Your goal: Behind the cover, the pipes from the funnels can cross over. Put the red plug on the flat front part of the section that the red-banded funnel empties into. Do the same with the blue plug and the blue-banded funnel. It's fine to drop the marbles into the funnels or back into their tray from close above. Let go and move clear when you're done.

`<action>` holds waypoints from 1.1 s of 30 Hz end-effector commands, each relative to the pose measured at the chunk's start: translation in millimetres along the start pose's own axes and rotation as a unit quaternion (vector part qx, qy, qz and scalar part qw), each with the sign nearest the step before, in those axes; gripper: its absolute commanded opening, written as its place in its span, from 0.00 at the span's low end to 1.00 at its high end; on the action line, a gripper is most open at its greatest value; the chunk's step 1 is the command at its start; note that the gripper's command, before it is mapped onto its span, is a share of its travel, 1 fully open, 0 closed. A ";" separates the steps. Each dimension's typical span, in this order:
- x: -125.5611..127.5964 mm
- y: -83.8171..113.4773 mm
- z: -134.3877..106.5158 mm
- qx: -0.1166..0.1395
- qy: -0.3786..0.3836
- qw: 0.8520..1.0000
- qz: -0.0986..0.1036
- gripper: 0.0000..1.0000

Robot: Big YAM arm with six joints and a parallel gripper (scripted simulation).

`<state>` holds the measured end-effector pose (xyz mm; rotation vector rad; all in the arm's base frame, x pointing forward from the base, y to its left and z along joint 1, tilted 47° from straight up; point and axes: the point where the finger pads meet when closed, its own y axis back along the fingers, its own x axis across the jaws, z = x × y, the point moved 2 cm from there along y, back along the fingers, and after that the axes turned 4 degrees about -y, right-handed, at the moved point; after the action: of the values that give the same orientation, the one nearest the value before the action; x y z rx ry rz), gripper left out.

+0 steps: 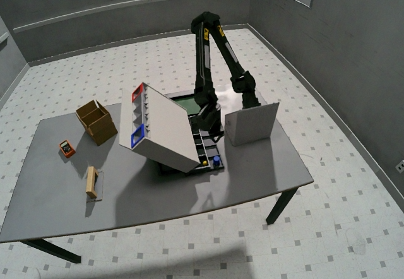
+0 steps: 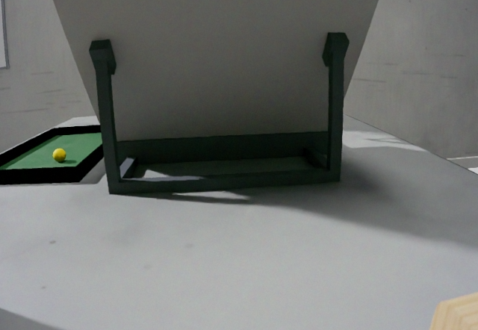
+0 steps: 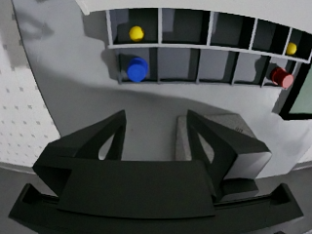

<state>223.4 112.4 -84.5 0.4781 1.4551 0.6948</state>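
Arm: near-black, long straight links, chunky rounded joints. Yellow labels with dark marks near the top bend; pale grey strips along both links. Thin line, possibly a cable, down one link. Fingers: black, tapering, triangular cut-outs. Behind them, a broad dark block on a wider bar, ends upturned.

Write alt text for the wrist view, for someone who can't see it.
Open black gripper with nothing between its fingers, facing two rows of compartments. In the front row, a round blue plug stands at the left end and a red cylindrical plug at the right; yellow marbles lie in both end compartments behind.
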 end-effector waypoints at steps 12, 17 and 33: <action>-70.2 84.0 42.5 -0.008 -0.016 1.000 0.016 0.59; -99.3 111.7 50.7 -0.008 -0.016 1.000 0.016 0.59; -119.0 116.7 41.6 0.005 0.000 1.000 -0.002 0.59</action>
<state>248.6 122.8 84.8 0.4826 1.4465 0.7002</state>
